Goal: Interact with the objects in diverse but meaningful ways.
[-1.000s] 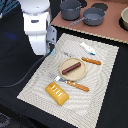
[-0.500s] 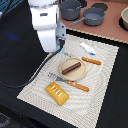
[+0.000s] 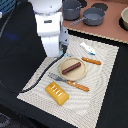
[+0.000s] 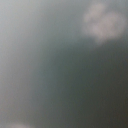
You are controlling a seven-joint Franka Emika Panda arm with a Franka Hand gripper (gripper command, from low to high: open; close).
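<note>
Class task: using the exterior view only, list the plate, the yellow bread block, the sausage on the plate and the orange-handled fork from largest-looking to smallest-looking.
1. Plate
2. Orange-handled fork, the longest item but thin
3. Yellow bread block
4. Sausage

The bread block sits nearer the camera, so its lead over the sausage is unsure.

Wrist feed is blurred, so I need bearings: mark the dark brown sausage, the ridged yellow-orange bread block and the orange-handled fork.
dark brown sausage (image 3: 71, 66): exterior view, mid-length.
ridged yellow-orange bread block (image 3: 57, 93): exterior view, top face.
orange-handled fork (image 3: 78, 86): exterior view, orange handle.
</note>
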